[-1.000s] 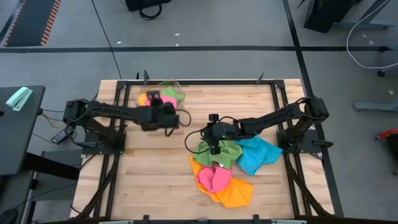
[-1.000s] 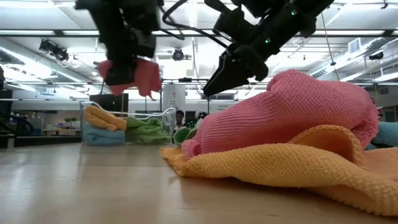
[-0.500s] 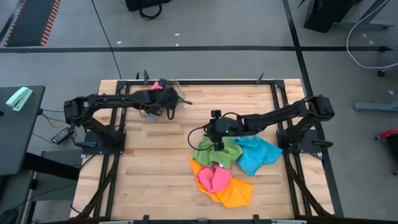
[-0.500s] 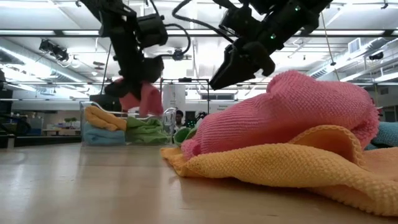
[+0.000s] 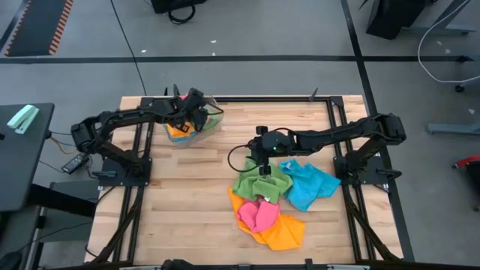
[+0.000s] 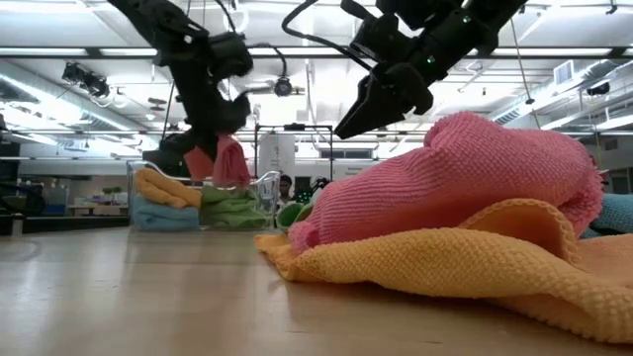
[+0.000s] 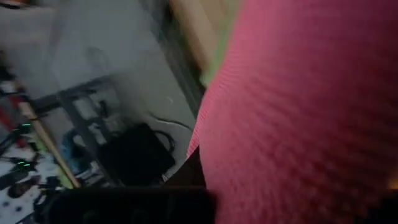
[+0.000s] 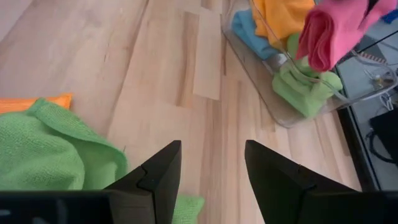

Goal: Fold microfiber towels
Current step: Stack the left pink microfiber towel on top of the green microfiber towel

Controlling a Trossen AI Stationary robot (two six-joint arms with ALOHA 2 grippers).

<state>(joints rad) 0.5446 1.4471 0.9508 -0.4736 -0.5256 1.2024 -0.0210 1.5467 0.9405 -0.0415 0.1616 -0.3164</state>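
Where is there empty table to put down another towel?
Bare wood lies between the clear bin and the towel pile, and along the near left edge of the table. It is crowded at the pile, under the right end effector.

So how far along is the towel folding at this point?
Done: folded orange, blue and green towels sit in the bin. In hand: the left claw is shut on a folded pink towel over the bin. Left: the loose pile of green, blue, pink and orange towels, with the open right claw above its green one.
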